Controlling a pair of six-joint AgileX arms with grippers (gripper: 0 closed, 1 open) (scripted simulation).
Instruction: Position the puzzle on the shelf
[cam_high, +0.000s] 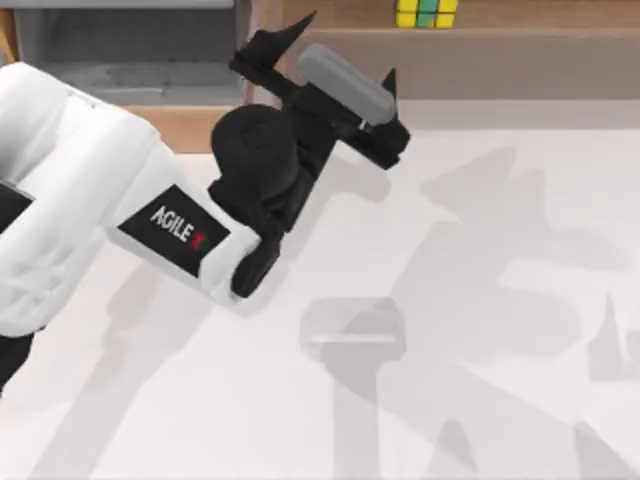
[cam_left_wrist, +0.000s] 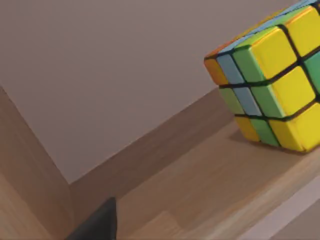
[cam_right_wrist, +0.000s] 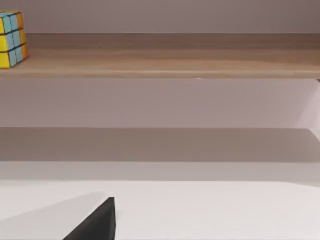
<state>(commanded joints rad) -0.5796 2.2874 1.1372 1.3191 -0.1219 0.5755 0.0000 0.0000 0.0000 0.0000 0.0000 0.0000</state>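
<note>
At twelve o'clock on the surface (cam_high: 500, 400), the puzzle (cam_high: 426, 12) sits on the top plank of the shelf (cam_high: 520, 45), free of any grip. The left gripper (cam_high: 345, 45) hovers at its eight o'clock, just short of the shelf, jaws spread apart and empty. A grey-lined box (cam_high: 130, 50) stands at eleven o'clock.

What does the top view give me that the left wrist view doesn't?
Top view alone: the left arm's gripper with its fingers spread, empty, close to the shelf front, the white table and a grey-lined box. Left wrist view alone: the puzzle's mostly green-and-blue side and the board under it. Shared: the puzzle sitting free on the shelf.
</note>
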